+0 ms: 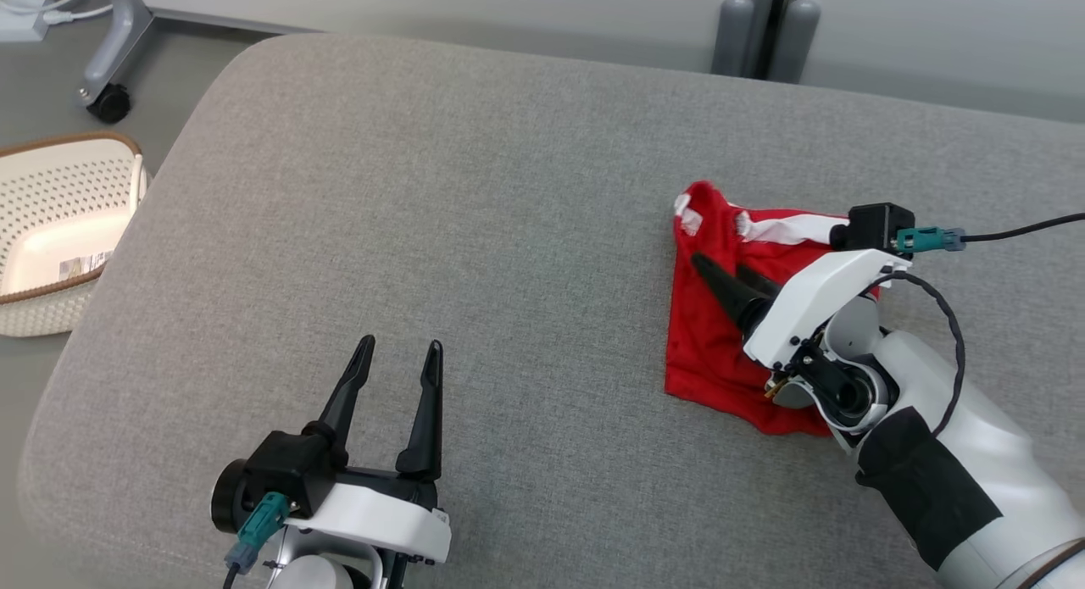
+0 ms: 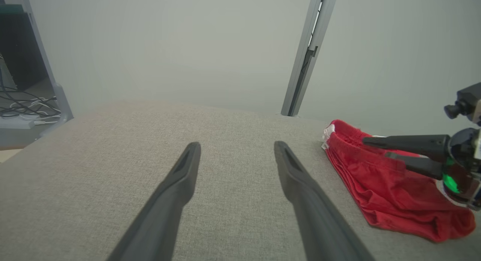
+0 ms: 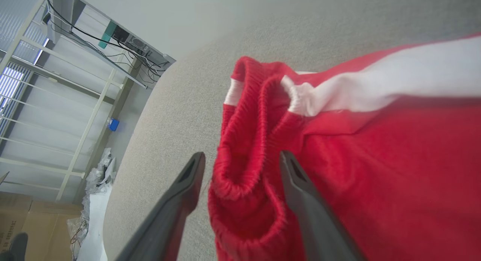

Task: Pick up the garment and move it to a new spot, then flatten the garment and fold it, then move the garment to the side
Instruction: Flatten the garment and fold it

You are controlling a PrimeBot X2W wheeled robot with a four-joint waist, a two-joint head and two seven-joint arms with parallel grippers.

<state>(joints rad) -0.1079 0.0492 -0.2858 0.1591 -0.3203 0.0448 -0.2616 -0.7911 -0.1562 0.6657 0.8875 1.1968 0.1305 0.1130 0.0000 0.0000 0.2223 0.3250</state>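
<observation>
The garment [image 1: 705, 345] is a red pair of shorts with a white side stripe, lying folded into a compact packet on the right part of the grey padded table [image 1: 441, 199]. My right gripper [image 1: 722, 269] is low over it, open. In the right wrist view the garment's [image 3: 375, 159] ribbed waistband fold lies between the spread fingers of that gripper [image 3: 242, 157]. My left gripper [image 1: 398, 345] stands open over bare table near the front edge, far left of the garment. The left wrist view has its own open gripper [image 2: 236, 146], with the garment [image 2: 391, 193] and the right gripper [image 2: 377, 148] at the right.
A white perforated basket [image 1: 59, 225] sits on the floor left of the table. A grey wheeled stand leg [image 1: 110, 97] is at the back left and a grey post [image 1: 767, 30] behind the table's far edge. Bare grey table spreads between the two grippers.
</observation>
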